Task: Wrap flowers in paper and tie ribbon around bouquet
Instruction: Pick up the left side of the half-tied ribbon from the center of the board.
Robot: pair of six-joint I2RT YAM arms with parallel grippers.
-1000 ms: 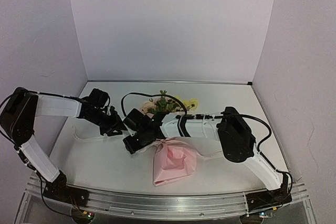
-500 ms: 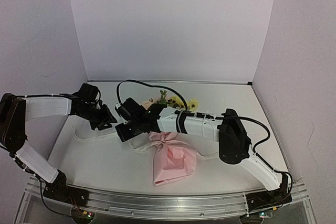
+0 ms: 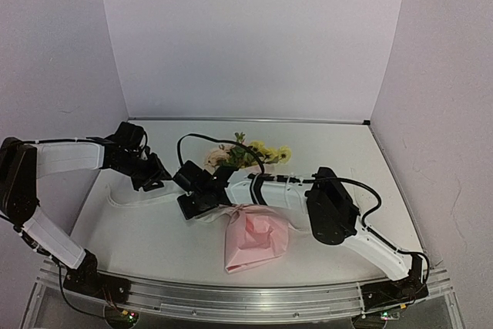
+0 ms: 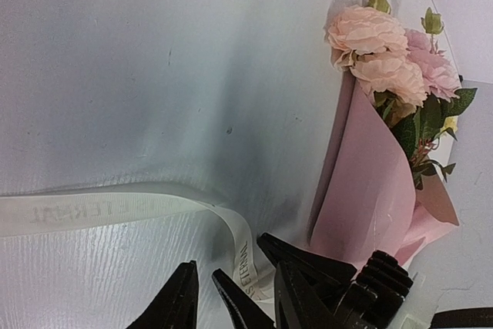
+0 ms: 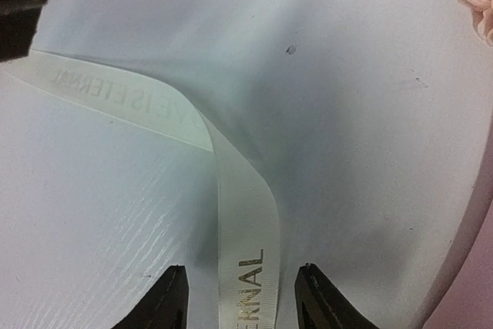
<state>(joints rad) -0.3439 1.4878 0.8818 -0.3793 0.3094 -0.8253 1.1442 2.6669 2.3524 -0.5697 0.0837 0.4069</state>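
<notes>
Here, over white tabletop (image 5: 347, 113), right fingers (image 5: 166, 298) gape astride ribbon (image 5: 239, 213); left fingers (image 4: 181, 302): cannot tell.

I am running this from afar in what looks like a robotics lab test cell rather than a home or shop. Plain matte pale lilac wall panels (image 3: 254, 36) box in the back and both sides like a booth. They meet a flat white work table (image 3: 154, 233) whose surface shows a fine ribbed texture up close. Along the near edge runs a brushed aluminium mounting rail (image 3: 231, 298). Bolted to it are a white and black jointed left robot arm (image 3: 73, 157) and its twin, the right robot arm (image 3: 277, 190), trailing a looped black cable (image 3: 208, 141). Small red and green indicator lights (image 3: 127, 316) glow at the bases.
</notes>
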